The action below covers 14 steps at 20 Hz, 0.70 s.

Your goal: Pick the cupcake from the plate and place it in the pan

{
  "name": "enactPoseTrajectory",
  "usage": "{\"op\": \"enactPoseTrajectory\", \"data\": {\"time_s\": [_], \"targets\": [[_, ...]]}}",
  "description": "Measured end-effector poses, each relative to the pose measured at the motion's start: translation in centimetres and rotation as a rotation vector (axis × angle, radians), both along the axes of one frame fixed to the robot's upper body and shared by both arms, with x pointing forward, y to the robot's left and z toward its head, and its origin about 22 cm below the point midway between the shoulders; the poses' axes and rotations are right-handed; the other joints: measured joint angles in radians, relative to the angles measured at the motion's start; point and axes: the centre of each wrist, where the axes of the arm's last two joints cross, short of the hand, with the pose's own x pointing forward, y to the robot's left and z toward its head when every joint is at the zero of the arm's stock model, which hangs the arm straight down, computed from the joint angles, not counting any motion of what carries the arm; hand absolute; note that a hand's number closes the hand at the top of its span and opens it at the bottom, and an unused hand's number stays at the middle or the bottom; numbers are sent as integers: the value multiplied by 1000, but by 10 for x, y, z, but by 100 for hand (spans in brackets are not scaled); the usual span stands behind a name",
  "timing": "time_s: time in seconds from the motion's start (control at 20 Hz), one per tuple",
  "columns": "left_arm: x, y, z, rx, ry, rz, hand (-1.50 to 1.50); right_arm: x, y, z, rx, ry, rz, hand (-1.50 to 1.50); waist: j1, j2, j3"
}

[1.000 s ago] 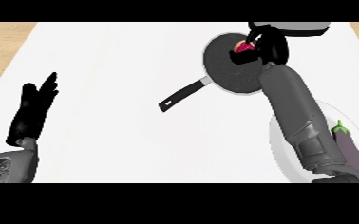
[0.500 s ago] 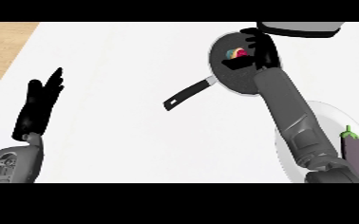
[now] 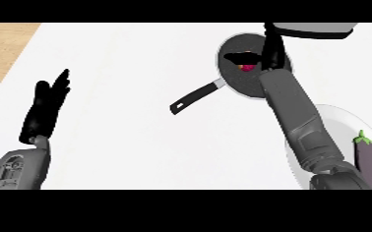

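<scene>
A pale, matte white desk (image 3: 131, 128) filled the view, with a strip of wood grain at its far left corner. The right hand (image 3: 270, 54) hung over the round, dark pan (image 3: 236, 81), whose straight black handle angled toward the desk's middle. The cupcake (image 3: 248, 68), a small reddish-pink lump, showed low inside the pan under that hand; whether the fingers were curled on it or already apart could not be told. To finish the placing well, the hand should part its fingers only once the cupcake sits on the pan's flat floor, then rise straight up so nothing nudges it over. The smooth white plate (image 3: 327, 123) lay near the right edge with a glossy purple eggplant (image 3: 361, 150) on it. The left hand (image 3: 45, 109) rested at the left, fingers straight and apart.
</scene>
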Motion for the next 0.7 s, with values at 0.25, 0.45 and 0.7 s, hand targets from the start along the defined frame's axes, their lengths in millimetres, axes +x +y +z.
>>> {"op": "enactPoseTrajectory", "data": {"time_s": [0.25,0.45,0.7], "targets": [[-1,7,-3,2,10,16,0,3,-15,7,62,-85,-86,-150,-14,-6,-1],[-7,14,-7,10,17,38,0,6,-37,14,91,-110,-157,-150,-34,-16,-2],[-12,24,-7,9,31,76,0,-4,-85,9,120,-125,-222,-150,-70,-32,-3]]}}
